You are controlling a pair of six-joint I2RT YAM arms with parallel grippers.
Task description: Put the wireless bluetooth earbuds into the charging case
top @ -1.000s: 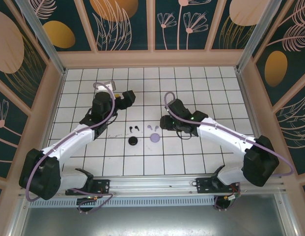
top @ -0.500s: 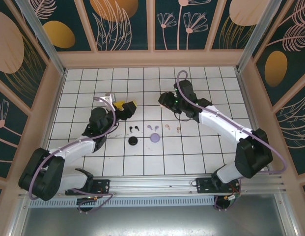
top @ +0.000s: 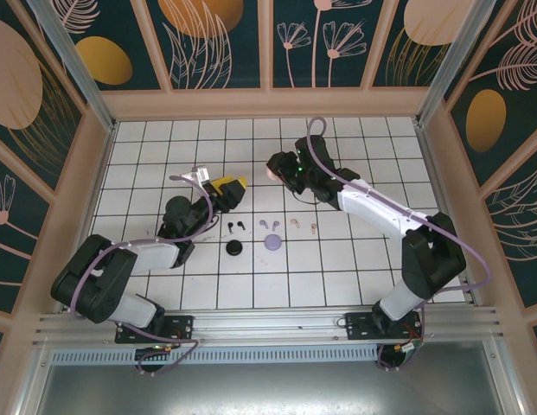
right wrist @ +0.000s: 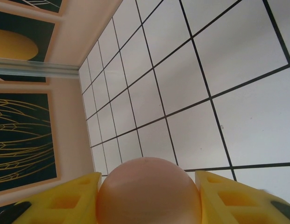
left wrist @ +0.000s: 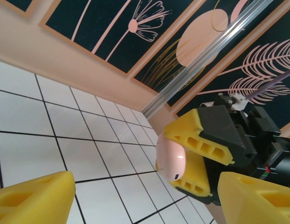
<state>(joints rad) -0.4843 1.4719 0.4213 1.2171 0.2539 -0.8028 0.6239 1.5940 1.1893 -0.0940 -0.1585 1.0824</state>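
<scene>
My right gripper [top: 273, 169] is shut on a pale pink round charging case [right wrist: 148, 191], held above the tiles at the back middle. In the left wrist view the same case [left wrist: 170, 156] sits between the right gripper's yellow fingers. My left gripper [top: 229, 184] faces it from the left, open, with its yellow fingertips [left wrist: 32, 200] wide apart and nothing between them. On the tiles lie the earbuds in a row: a black pair [top: 234, 226], a lilac pair [top: 268, 224] and a pale pink pair [top: 303, 225].
A black round case [top: 234, 249] and a lilac round case [top: 273, 242] rest just in front of the earbuds. The pink-framed back wall [top: 268, 102] and side walls enclose the tiled floor.
My right gripper has carried the pink case up and back-left, away from the earbud row, uncovering the pink pair. My left arm has folded back and its gripper now faces the case.
</scene>
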